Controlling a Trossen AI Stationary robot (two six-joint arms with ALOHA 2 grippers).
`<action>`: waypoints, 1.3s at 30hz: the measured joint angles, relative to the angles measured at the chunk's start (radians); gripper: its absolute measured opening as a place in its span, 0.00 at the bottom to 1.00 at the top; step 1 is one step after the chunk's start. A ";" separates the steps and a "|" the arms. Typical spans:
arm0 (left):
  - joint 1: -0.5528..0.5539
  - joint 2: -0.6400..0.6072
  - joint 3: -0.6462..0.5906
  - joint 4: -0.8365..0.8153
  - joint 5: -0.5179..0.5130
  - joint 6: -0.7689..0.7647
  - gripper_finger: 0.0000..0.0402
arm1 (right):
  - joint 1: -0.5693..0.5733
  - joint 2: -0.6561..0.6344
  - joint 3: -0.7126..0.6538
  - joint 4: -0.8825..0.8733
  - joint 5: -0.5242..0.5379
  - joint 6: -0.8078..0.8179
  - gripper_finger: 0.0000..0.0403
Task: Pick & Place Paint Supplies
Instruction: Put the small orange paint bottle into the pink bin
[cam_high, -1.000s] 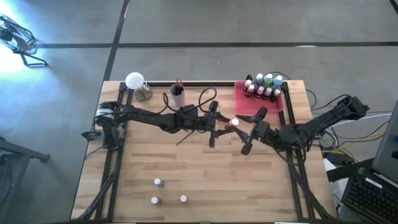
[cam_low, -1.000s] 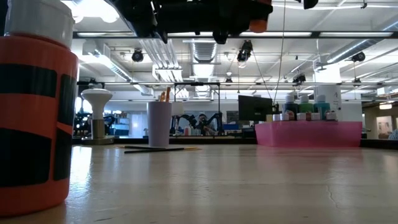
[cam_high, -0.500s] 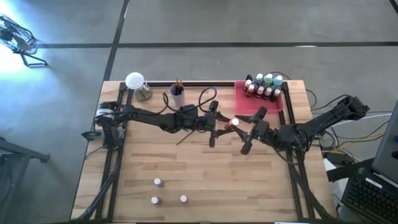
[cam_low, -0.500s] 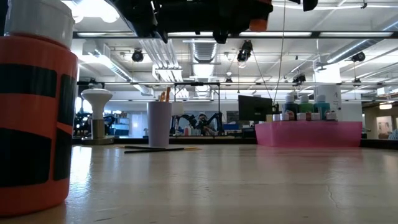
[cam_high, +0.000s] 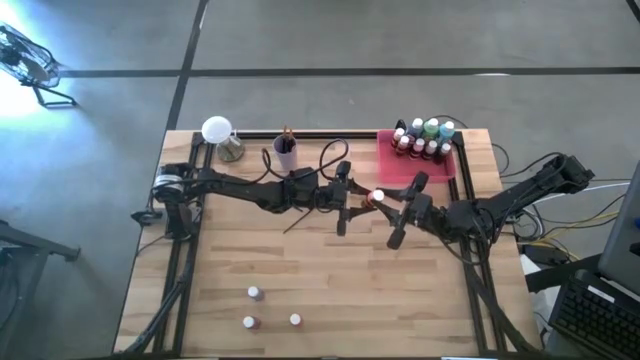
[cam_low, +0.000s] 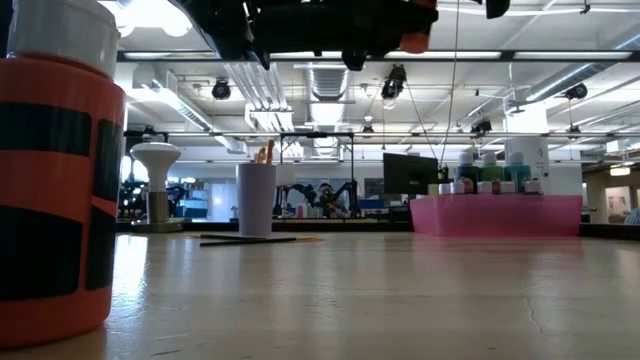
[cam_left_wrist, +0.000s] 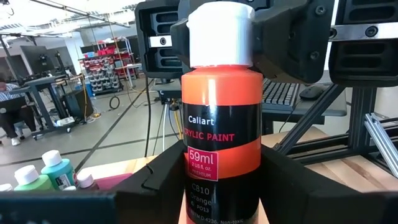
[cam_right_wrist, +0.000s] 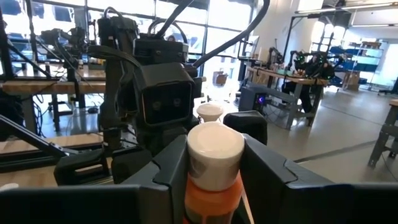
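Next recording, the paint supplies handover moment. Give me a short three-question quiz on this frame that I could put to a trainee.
1. True or false: the orange paint bottle stands on the table.
2. Which end effector is at the bottle's white cap? A) left end effector B) right end effector C) neither
3. Fill in: the pink tray holds several white-capped ____.

Key
1. False: it is held up in the air between the two arms, the left end effector gripping its body.
2. B: its fingers sit on either side of the cap.
3. paint bottles.
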 joint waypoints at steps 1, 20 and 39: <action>0.000 0.000 0.000 0.000 0.000 0.000 0.44 | 0.000 0.000 0.000 0.000 -0.005 -0.001 0.28; -0.001 -0.002 0.002 -0.044 -0.019 0.021 0.45 | -0.005 0.000 -0.001 -0.010 -0.008 -0.004 0.28; 0.004 -0.125 0.092 -0.502 -0.323 0.112 0.93 | -0.011 -0.027 -0.001 -0.285 0.196 0.146 0.28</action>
